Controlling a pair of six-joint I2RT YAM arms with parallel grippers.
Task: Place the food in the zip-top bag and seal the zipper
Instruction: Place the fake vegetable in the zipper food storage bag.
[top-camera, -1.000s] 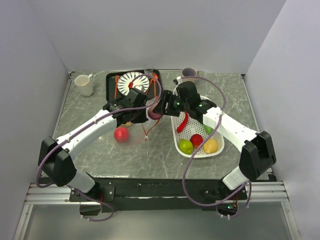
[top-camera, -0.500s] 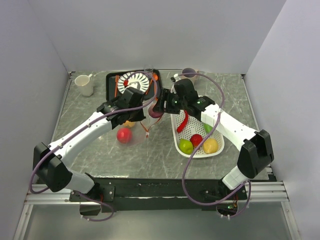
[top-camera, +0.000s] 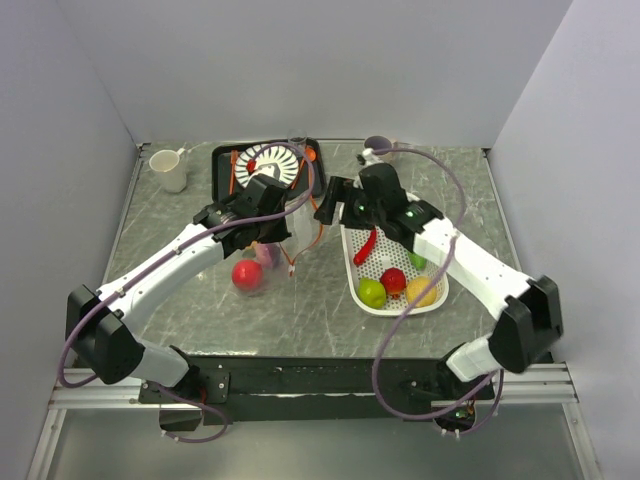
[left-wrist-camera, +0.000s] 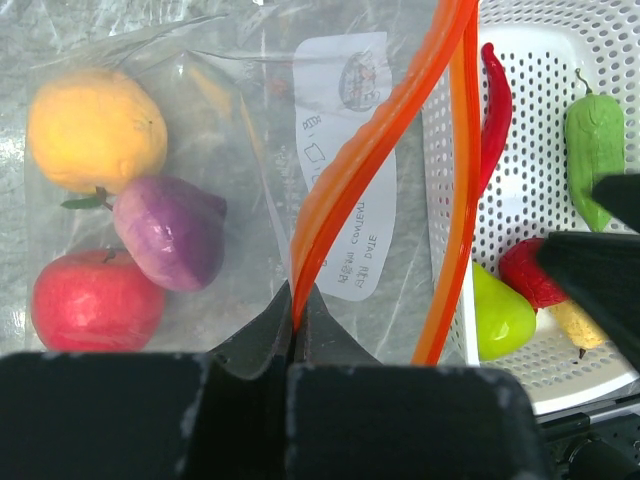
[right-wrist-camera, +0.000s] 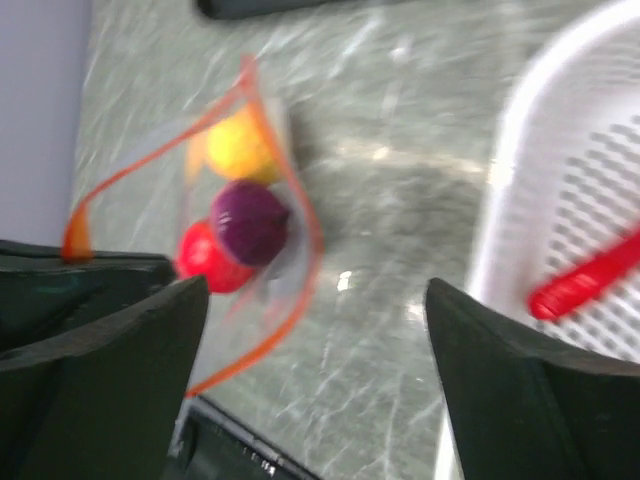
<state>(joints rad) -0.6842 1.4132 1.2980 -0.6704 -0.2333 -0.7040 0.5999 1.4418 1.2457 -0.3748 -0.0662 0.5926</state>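
Note:
The clear zip-top bag (left-wrist-camera: 240, 150) hangs open from my left gripper (left-wrist-camera: 297, 325), which is shut on its orange-red zipper (left-wrist-camera: 370, 150). Inside the bag lie an orange fruit (left-wrist-camera: 95, 130), a purple onion (left-wrist-camera: 170, 232) and a red apple (left-wrist-camera: 95, 300). In the top view the bag (top-camera: 268, 262) sits left of the white basket (top-camera: 352, 262). My right gripper (top-camera: 328, 205) hovers open and empty between the bag and the basket; its wrist view shows the jaws wide apart (right-wrist-camera: 315, 330). More food stays in the basket: a red chili (left-wrist-camera: 495, 110), a green pepper (left-wrist-camera: 595, 145), a green pear (left-wrist-camera: 500, 315).
A black tray (top-camera: 222, 185) with a white plate and orange cutlery stands at the back, behind the left gripper. A white mug (top-camera: 170, 170) sits at the back left and a grey cup (top-camera: 379, 147) at the back, behind the right arm.
The purple onion left my right gripper and now lies in the bag. The right gripper opened wide and drew back a little to the right. The left gripper kept its hold on the zipper.

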